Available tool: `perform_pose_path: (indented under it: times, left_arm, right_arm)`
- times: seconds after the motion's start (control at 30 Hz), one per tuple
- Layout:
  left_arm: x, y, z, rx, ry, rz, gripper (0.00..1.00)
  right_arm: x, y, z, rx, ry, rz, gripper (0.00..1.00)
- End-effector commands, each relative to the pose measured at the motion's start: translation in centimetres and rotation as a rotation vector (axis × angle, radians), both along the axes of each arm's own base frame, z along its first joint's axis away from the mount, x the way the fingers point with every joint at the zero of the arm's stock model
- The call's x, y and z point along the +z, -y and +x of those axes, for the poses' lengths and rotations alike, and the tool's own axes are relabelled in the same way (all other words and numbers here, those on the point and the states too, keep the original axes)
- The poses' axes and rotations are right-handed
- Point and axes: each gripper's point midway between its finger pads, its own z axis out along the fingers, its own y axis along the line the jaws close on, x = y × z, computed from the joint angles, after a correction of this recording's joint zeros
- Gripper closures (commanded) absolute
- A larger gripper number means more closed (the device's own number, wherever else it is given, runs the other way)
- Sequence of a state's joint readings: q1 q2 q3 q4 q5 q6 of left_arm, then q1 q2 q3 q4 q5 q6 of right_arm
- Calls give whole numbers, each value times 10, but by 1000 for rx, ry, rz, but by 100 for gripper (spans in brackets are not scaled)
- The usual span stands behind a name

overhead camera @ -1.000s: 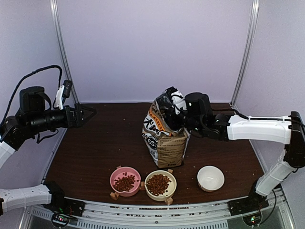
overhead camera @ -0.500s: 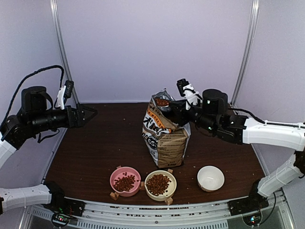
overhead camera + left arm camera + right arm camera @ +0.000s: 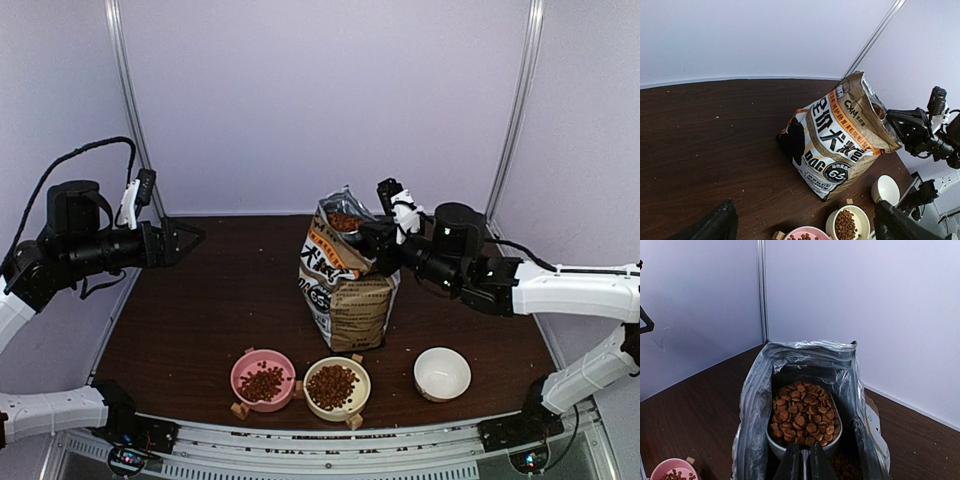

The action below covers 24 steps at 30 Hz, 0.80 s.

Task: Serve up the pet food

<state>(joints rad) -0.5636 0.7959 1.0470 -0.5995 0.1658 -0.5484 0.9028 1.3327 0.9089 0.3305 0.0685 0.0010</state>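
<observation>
Right wrist view: the right pincer has its two dark fingers pressed together on the handle of a shiny metal scoop, which it holds nearly level. The scoop is heaped with pet food, small round reddish-brown dry pellets. The loaded scoop sits in the open mouth of a kraft-brown printed bag with an orange band, whose silver lining rises around it on all sides. A few more pellets lie lower in the bag to the right of the fingers. From the top external view the bag stands upright near the middle of the dark brown wooden counter, a little toward the near edge and the right edge. The right pincer reaches its top from the right edge side. Along the near edge three bowls stand in a row, apart from one another. A round pink bowl to the left and a round cream bowl in the middle each hold a loose heap of the same pellets, and a round white bowl sits toward the right edge. Small tan blocks lie just beside the pink and cream bowls. The left pincer hangs in the air over the left edge, toward the far left corner. In its own wrist view its fingers are spread wide.
</observation>
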Motion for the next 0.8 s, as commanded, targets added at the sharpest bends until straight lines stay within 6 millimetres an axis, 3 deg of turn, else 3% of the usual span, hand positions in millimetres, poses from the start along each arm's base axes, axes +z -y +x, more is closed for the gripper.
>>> perform_pose_path:
  times: [0.0,0.3,0.77]
  left_arm:
    - [17,-1,7,20,52,-27,2]
    - [17,1,12,27,43,-29,2]
    - [17,5,16,29,31,-47,2]
  right_arm:
    - [39,17,-8,-31,95,123,100]
    - [48,39,-20,-56,114,227,100]
    - [61,53,-41,-7,155,287,100]
